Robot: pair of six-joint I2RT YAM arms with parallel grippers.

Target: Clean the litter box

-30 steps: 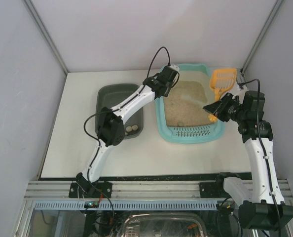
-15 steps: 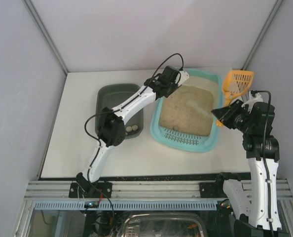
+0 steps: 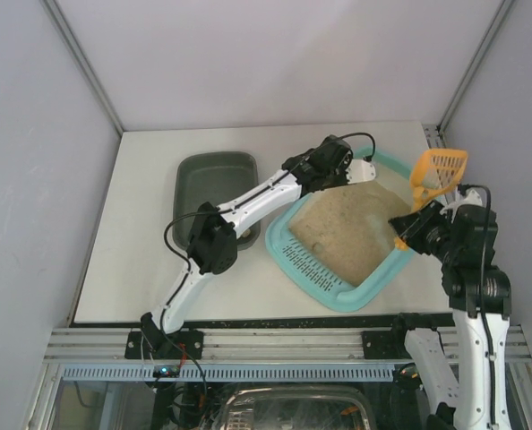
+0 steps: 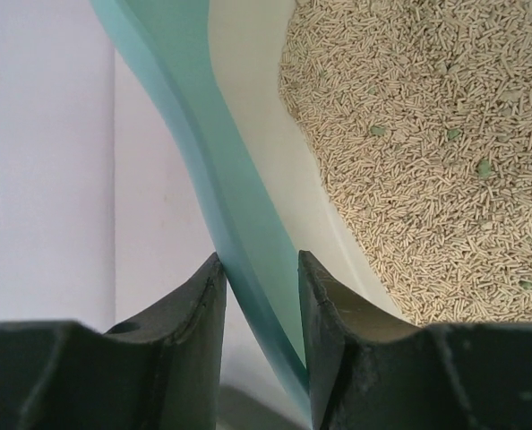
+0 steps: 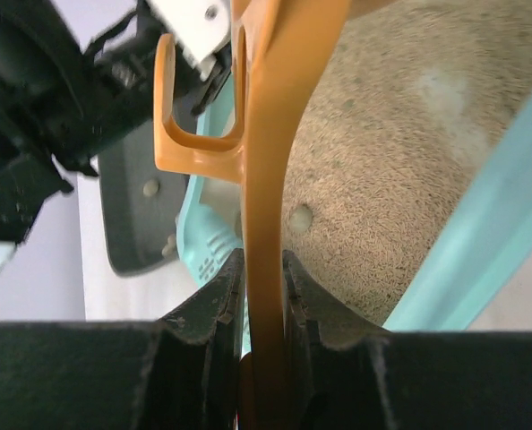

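Mid-table, litter box [image 3: 306, 265] diagonal, perhaps tilted; left jaws pinch rim [image 4: 248, 224], right jaws scoop [image 3: 438, 168].

Left fingers [image 4: 190, 313] clamped, arm [image 3: 257, 193] stretched forward; right fingers [image 5: 203, 313] clamped, arm [image 3: 476, 287] upright.

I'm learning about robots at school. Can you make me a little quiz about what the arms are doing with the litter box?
1. True or false: the left gripper is shut on the litter box rim.
2. What is the right gripper holding? A) a brush B) the orange scoop C) nothing
3. Fill in: seen from above, the grey tub sits to the ___ of the litter box.
Key: 1 true; 2 B; 3 left.
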